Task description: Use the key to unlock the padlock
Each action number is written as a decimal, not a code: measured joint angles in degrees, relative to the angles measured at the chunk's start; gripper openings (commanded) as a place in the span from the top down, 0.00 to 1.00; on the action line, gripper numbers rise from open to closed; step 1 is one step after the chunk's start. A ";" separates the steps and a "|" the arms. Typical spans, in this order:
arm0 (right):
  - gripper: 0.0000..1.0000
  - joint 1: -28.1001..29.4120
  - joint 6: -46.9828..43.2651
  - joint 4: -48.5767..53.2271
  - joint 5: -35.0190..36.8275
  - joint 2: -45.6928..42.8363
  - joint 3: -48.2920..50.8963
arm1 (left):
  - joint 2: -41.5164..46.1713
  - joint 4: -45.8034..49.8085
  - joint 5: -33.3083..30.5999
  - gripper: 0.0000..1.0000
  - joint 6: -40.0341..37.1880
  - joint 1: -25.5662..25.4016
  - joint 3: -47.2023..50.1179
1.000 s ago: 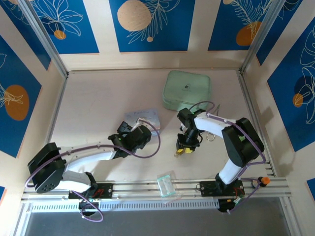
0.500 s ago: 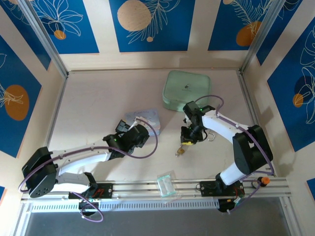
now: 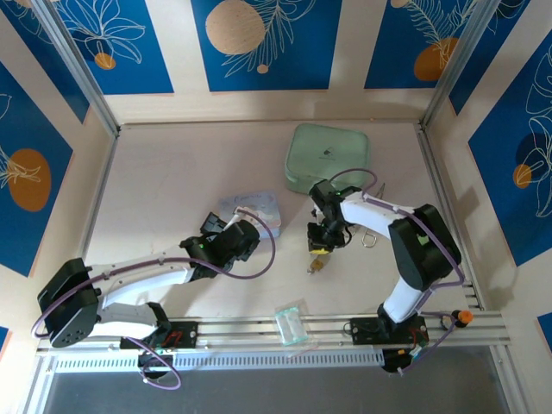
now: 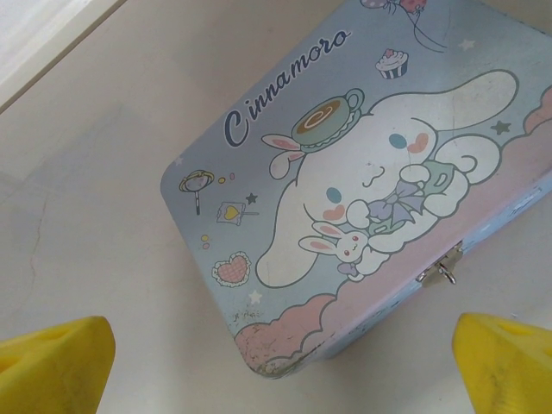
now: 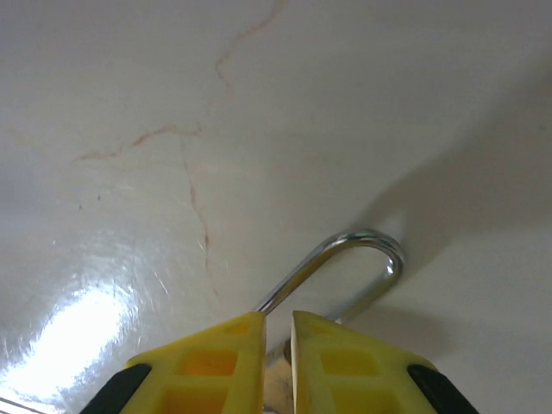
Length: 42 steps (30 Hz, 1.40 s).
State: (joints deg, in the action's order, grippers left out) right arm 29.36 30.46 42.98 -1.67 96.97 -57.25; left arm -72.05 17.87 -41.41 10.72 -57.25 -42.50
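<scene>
Right wrist: R jaws nearly closed, pinching padlock (image 5: 296, 276) w/ shackle poking past tips. Padlock on desk (image 3: 172, 172), right of Cinnamoroll tin (image 4: 345, 172). L jaws spread wide, empty, over tin.

Brass padlock (image 3: 315, 266), pastel cartoon tin (image 4: 362, 198)

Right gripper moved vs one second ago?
Yes. The right gripper has shifted slightly farther from the arm bases, closer to the green case.

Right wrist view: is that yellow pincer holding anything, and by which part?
The right pincer grips the padlock where shackle meets body; the silver loop sticks out.
</scene>
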 measured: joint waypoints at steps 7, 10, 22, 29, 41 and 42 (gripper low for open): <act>0.85 4.81 1.09 -1.75 0.00 1.95 -0.04 | 0.70 0.76 0.00 0.01 0.98 0.00 1.05; 0.86 6.91 1.70 -1.68 0.00 1.95 0.00 | 1.42 1.05 0.00 0.01 1.27 0.00 1.44; 0.82 6.58 2.91 -2.71 1.16 -1.57 2.84 | 2.14 1.03 0.02 0.00 1.84 0.02 2.19; 0.39 5.09 2.01 -2.34 1.27 -7.63 1.09 | 7.19 -0.79 2.64 0.01 3.91 2.27 2.84; 0.06 -5.44 -12.00 -31.15 28.39 -32.17 20.76 | 27.19 -28.09 1.40 0.01 -11.26 22.60 24.20; 0.05 -7.96 -13.18 -32.98 28.46 -31.78 22.05 | 26.40 -29.00 1.86 0.01 -12.57 25.31 25.07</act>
State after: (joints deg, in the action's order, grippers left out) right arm 21.41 17.28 10.00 26.79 65.19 -35.20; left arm -45.65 -11.14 -39.55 -1.85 -31.94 -17.43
